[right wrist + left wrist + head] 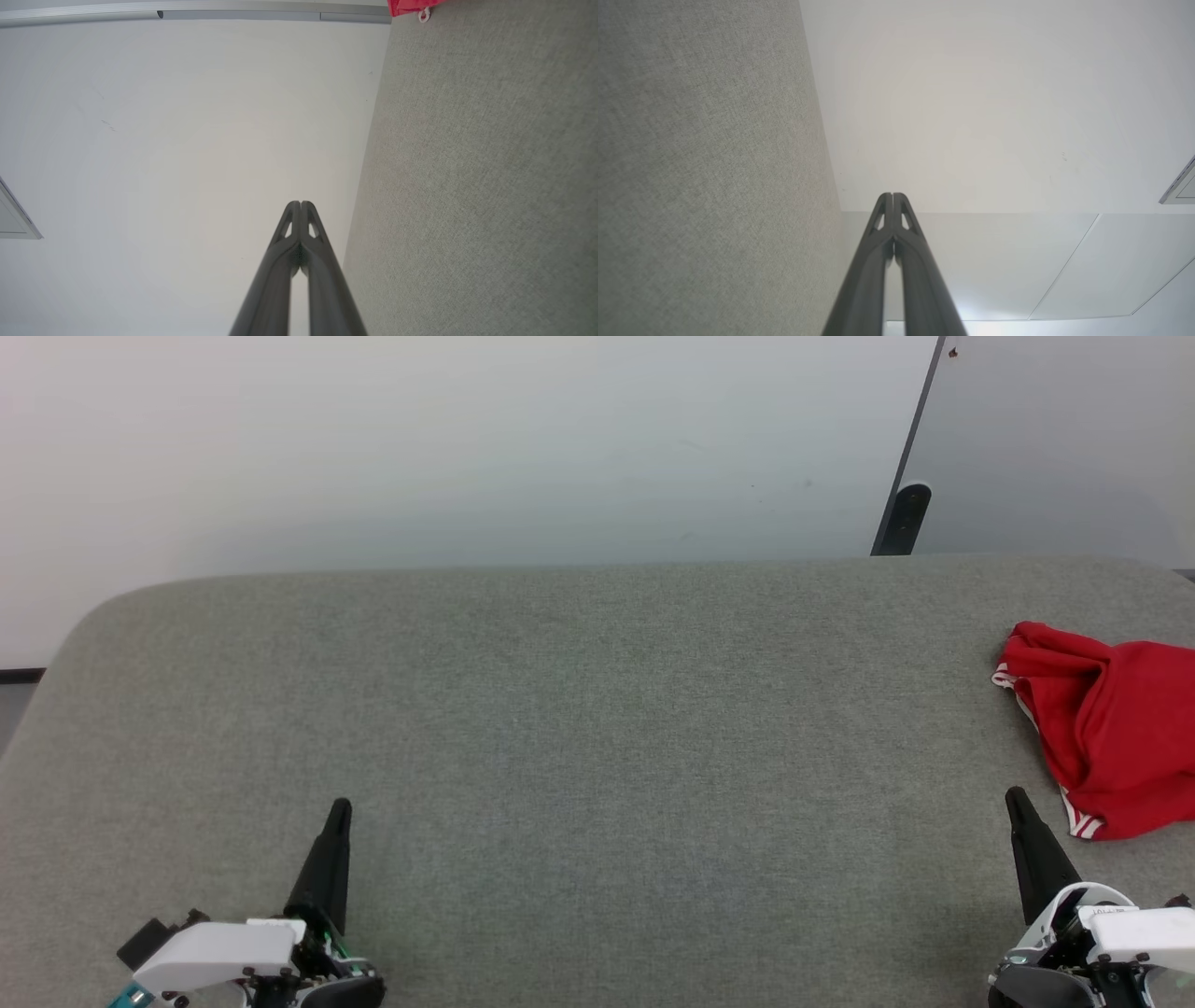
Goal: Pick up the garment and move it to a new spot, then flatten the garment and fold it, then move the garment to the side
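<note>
The garment (1111, 737) is a crumpled red heap with red-white striped trim, lying at the right edge of the grey felt table (597, 728) and partly cut off by the frame. A corner of the garment (411, 5) also peeks into the top of the right wrist view. My right gripper (1015, 796) is shut and empty, its tip just left of and nearer than the heap, apart from it. At the lower left my left gripper (341, 805) is shut with nothing in it. Both wrist views show the fingertips (893, 196) (300, 204) pressed together.
A white wall rises behind the table's far edge. A dark post (904, 518) and a grey panel (1055, 439) stand at the back right. The table's rounded left corner (84, 616) falls away toward the floor.
</note>
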Tool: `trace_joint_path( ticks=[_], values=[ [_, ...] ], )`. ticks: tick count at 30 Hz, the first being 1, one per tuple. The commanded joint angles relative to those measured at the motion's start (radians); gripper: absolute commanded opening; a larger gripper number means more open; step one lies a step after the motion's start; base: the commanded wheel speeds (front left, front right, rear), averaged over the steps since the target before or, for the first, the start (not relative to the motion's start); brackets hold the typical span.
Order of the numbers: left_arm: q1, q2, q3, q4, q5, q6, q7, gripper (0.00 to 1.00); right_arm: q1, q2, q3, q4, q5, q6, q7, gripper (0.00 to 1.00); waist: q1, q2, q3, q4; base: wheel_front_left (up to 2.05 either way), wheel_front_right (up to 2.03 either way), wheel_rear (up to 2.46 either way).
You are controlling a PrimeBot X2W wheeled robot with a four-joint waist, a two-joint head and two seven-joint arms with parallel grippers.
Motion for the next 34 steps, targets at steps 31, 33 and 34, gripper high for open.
trace_joint_path(
  ticks=[31,33,34],
  values=[
    [-0.008,-0.002,0.002,0.001,-0.003,-0.004,0.003,0.00,-0.003,0.003,-0.001,-0.003,0.004,-0.001,0.002,0.00,0.0000,0.0000,0.000,0.000,0.00,0.00,0.00],
    [-0.008,-0.002,0.002,0.001,-0.003,-0.004,0.003,0.00,-0.003,0.003,0.000,-0.003,0.004,-0.001,0.002,0.00,0.0000,0.0000,0.000,0.000,0.00,0.00,0.00],
    [-0.008,-0.002,0.002,0.001,-0.003,-0.004,0.003,0.00,-0.003,0.003,0.000,-0.003,0.004,-0.001,0.002,0.00,0.0000,0.0000,0.000,0.000,0.00,0.00,0.00]
  ],
)
